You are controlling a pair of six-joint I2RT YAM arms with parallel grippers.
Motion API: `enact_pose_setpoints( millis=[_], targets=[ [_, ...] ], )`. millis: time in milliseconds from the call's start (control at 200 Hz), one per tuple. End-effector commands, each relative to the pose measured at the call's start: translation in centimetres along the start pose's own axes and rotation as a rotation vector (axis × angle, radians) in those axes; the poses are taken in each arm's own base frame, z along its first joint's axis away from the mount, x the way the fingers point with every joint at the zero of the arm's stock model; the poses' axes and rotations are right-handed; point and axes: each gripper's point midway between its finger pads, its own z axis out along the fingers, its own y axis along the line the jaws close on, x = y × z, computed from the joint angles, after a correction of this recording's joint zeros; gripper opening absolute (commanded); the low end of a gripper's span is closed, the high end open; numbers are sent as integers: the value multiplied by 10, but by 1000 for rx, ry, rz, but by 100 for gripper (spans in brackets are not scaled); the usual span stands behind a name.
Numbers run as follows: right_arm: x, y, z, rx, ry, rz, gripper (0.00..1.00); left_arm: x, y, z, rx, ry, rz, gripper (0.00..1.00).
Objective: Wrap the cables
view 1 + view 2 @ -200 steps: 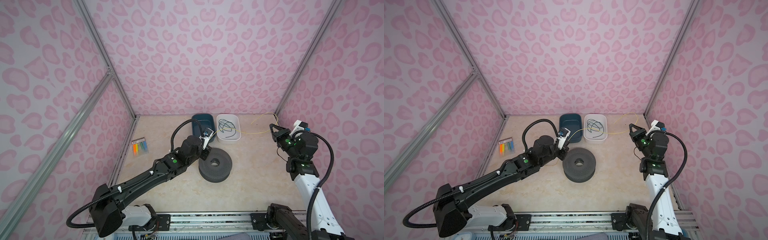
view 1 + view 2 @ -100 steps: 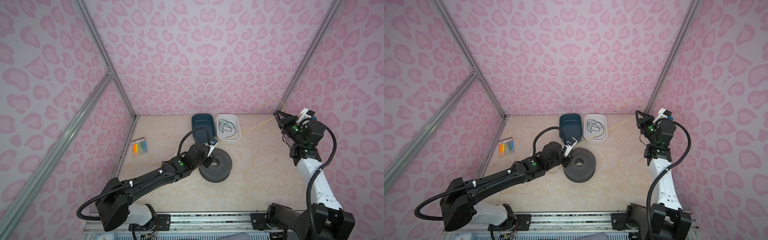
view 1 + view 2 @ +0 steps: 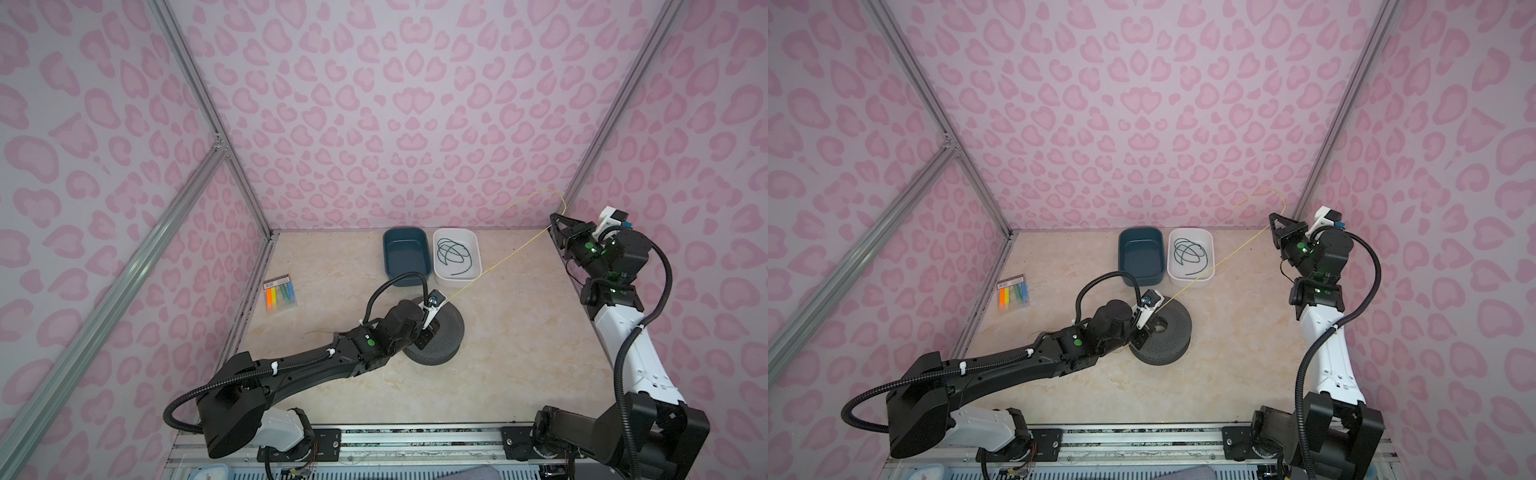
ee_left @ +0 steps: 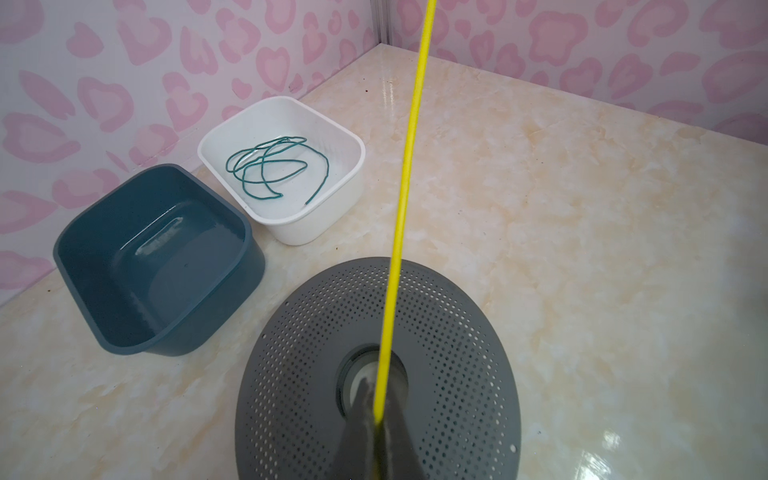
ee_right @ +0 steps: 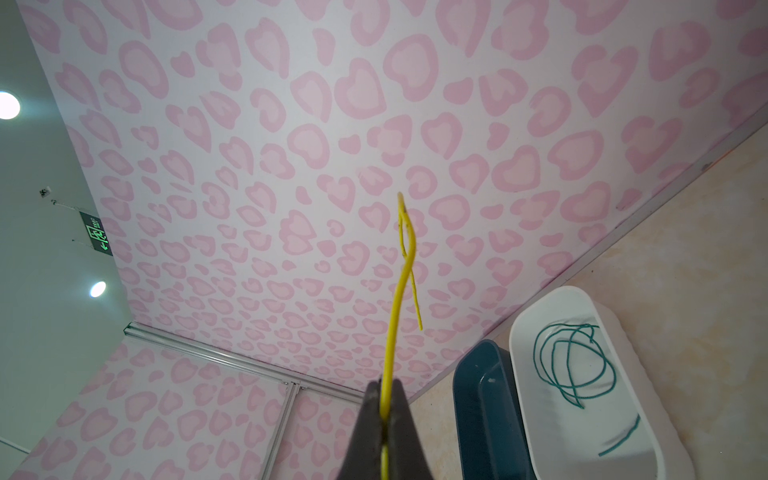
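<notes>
Wire (image 4: pixel 405 166), thin and yellow, stretches taut over perforated grey disc (image 4: pixel 449 332), pinched by left pincer (image 4: pixel 376 415) and right pincer (image 5: pixel 384 395).

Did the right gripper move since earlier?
Yes: right gripper, shut on the yellow wire, shifted from level with the white bin toward the back wall.

A matt grey perforated plastic disc (image 4: pixel 457 353) sits beneath the left hand (image 4: pixel 377 419) on a glossy, marble-look surface (image 4: pixel 582 208). Beyond the hand stand a glossy blue plastic tub (image 4: pixel 166 270) and a smooth white plastic tub (image 4: pixel 332 216). A smooth-coated yellow wire (image 4: pixel 409 145) leaves the hand, and brushed-metal frame rails (image 3: pixel 124 272) edge the matt patterned walls.
</notes>
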Motion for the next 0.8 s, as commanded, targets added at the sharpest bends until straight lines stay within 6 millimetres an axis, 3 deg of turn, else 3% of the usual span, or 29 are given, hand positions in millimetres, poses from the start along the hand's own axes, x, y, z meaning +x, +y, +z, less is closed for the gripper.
enact_pose_setpoints(
  millis=[0, 95, 250, 345, 510, 605, 690, 705, 795],
  targets=[
    [-44, 26, -10, -70, -233, -81, 0, 80, 4, -8, -41, 306, 59, 3],
    [-31, 20, -11, -54, -203, -86, 0, 72, 5, -11, -48, 288, 60, 5],
    [-1, 9, -12, -5, -125, -127, 0, 23, 14, -29, -76, 177, 67, 40],
    [14, 2, -16, 28, -80, -157, 0, -19, 21, -51, -88, 88, 85, 52],
    [30, -1, -27, 52, -31, -174, 0, -96, 28, -104, -67, -96, 50, 56],
    [44, 1, -31, 69, 0, -198, 0, -133, 28, -124, -45, -187, 42, 56],
    [59, 7, -31, 63, 23, -217, 0, -156, 17, -116, 5, -225, 80, 56],
    [62, 7, -31, 60, 29, -216, 0, -168, 16, -118, 14, -250, 82, 56],
    [79, 13, -28, 40, 62, -214, 0, -195, -6, -93, 106, -287, 121, 57]
  ],
)
